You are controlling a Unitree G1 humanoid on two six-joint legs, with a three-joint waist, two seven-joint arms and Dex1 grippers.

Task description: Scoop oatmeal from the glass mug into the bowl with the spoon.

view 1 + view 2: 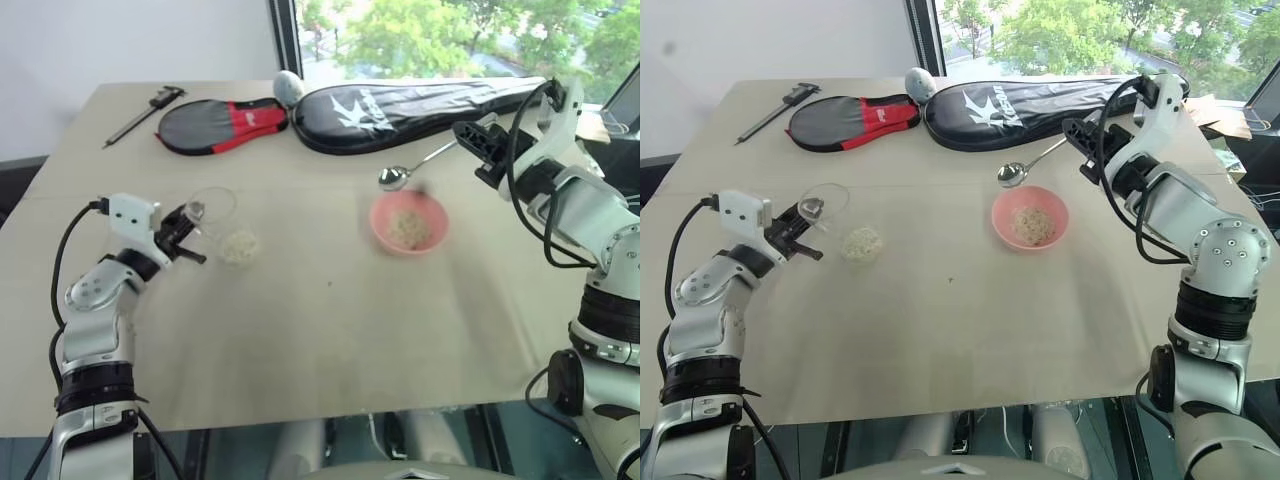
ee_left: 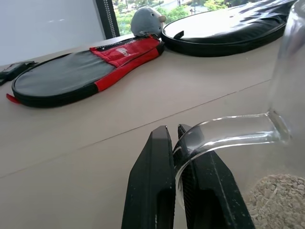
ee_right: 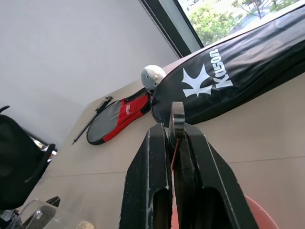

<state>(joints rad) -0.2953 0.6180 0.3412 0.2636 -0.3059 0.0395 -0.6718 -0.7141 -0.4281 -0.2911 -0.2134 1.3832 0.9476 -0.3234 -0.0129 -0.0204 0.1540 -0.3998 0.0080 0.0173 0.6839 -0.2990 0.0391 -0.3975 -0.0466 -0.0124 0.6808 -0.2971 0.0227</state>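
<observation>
Glass mug (image 1: 845, 226) is placed left of bowl (image 1: 1029, 218) on table (image 1: 970, 330); racket covers (image 1: 1040, 100) are laid behind both.

Perhaps office: table (image 1: 300, 330), window (image 1: 450, 35)

Your left pincer (image 1: 805, 232) sits low by the surface, pointing level and forward, its two black fingers (image 2: 152, 186) pinched together on the handle of the glass mug (image 1: 830, 205). The left forearm bends up from the elbow, white wrist block just behind the fingers. Your right pincer (image 1: 1080, 140) is raised higher than the left, beyond the bowl (image 1: 1030, 217), clamped tight on the spoon (image 1: 1025, 165), with the wrist tilted partway to one side.
</observation>
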